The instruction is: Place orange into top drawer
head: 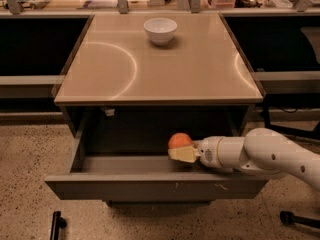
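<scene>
While the wide shallow grey-brown top drawer (150,186) sits pulled open, the small round matte-skinned orange fruit (179,140) is inside it, right of middle, at the fingertips of the cream 2-finger gripper (176,153). Round white bowl (160,30) sits up top.

The gripper (178,152) reaches from the right into the open top drawer (150,187), its jaws opening at the orange (179,139) above the drawer floor. A white bowl (160,30) stands at the counter's (190,71) far edge.
</scene>
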### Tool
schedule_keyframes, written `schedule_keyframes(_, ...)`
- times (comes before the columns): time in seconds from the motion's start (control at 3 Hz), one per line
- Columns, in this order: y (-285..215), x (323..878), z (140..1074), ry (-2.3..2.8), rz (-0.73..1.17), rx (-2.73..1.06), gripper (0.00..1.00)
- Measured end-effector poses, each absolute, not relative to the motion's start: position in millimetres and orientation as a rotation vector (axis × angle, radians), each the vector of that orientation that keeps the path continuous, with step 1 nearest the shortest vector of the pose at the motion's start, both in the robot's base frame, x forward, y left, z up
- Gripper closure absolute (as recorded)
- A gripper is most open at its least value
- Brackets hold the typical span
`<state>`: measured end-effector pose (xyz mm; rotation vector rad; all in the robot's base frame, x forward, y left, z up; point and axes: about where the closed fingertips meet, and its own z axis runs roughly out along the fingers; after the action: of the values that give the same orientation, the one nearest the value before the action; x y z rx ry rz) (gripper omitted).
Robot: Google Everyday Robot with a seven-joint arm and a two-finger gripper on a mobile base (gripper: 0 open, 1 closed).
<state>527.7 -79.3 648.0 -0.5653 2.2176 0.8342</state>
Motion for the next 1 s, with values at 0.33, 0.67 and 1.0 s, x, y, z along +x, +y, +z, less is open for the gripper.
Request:
schedule_keyframes(0.33,-79.3,527.7,648.0,2.218,0.834,-0.565,0.36)
schedule_keyframes(0.67,-79.3,527.7,648.0,2.218,0.834,-0.565,0.13)
schedule_keyframes(1.0,-79.2,527.7,648.0,2.218,0.834,-0.566,0.00)
